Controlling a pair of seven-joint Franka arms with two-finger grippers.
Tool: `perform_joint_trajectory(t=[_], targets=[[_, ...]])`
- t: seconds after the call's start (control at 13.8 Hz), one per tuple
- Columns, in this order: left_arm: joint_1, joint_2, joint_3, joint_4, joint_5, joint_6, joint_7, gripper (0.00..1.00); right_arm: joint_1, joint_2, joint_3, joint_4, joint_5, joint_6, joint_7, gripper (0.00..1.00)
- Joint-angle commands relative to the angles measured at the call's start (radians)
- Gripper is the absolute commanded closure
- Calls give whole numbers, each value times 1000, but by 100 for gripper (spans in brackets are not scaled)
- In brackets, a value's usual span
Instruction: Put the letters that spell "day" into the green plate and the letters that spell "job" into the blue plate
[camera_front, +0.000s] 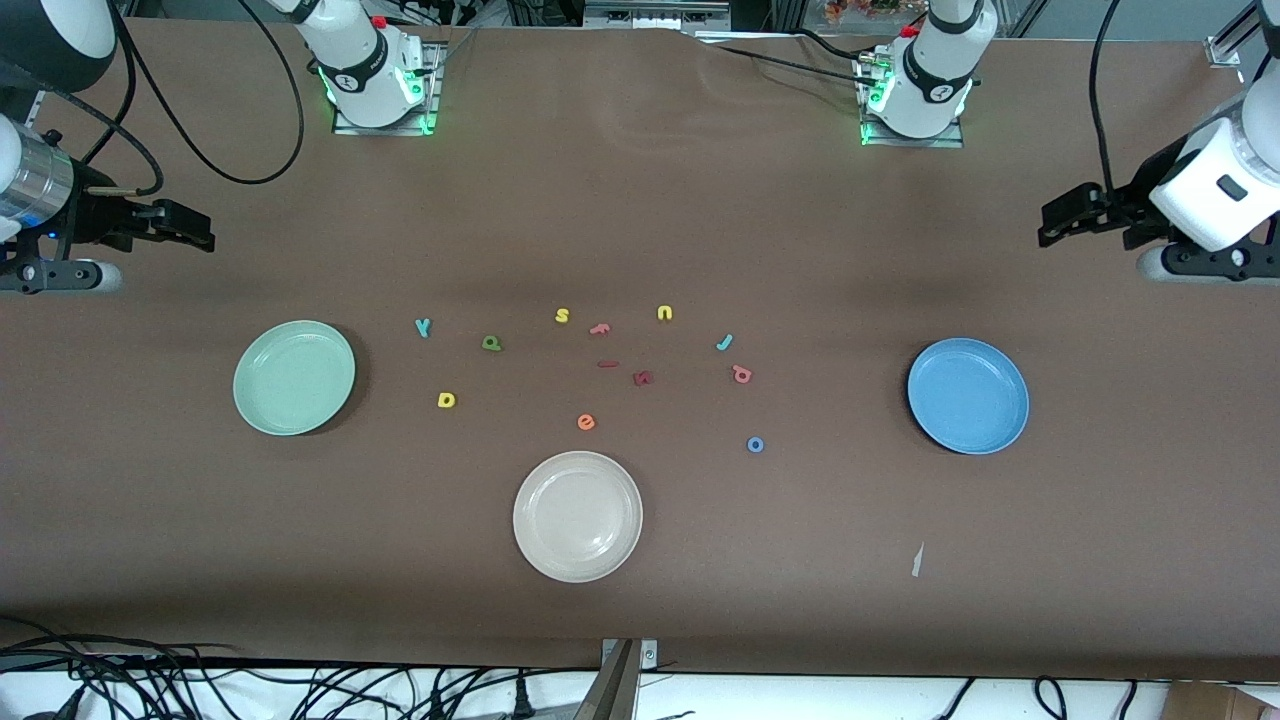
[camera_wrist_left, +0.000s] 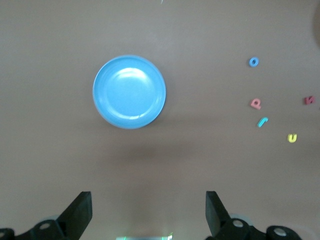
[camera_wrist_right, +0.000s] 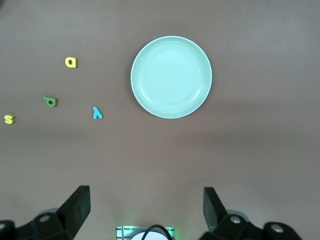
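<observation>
Both arms are high at the ends of the brown desk (camera_front: 640, 200). The left claw (camera_wrist_left: 149, 215) is hanging over the bare desk at the left arm's end, its fingers standing wide apart and holding nothing; the right claw (camera_wrist_right: 146, 212) is hanging the same way at the right arm's end, fingers also spread and empty. The green plate (camera_front: 294, 377) is lying toward the right arm's end, and the blue plate (camera_front: 968, 395) is lying toward the left arm's end, well apart from it. The cream-white plate (camera_front: 578, 516) is sitting between them, nearer to the front camera than either. All the foam letters are lying loose on the desk between the two coloured plates. The teal "y" (camera_front: 423, 327), the dark green "d" (camera_front: 491, 343) and the yellow "a" (camera_front: 446, 400) are lying near the green plate, the "a" nearest to the front camera of the three. The teal "j" (camera_front: 724, 342), the salmon-red "b" (camera_front: 742, 374) and the blue "o" (camera_front: 755, 445) are lying closer to the blue plate, the "o" nearest to the camera. Among them are lying the yellow "s" (camera_front: 562, 316), the yellow "u" (camera_front: 665, 313), the dark red "k" (camera_front: 643, 378) and the orange "e" (camera_front: 586, 422).
</observation>
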Motion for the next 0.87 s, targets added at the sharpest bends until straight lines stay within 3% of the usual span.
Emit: perform_joint_trajectory(t=[0.0,0.36,0.65,0.8], targets=[[-55,53,4,-47,-13,53,7,0,-4,-7,1,3,20,-14,-8,0],[-127,119,4,-49,-78,97,-5,0,-4,-7,-1,3,18,-14,-9,0],[-245,237,4,-70,-93,272,-46,0,-4,-7,-3,3,18,-14,-13,0],[-305,266,4,-127,-93,399,-103,0,-4,-7,-1,3,18,-14,-8,0]])
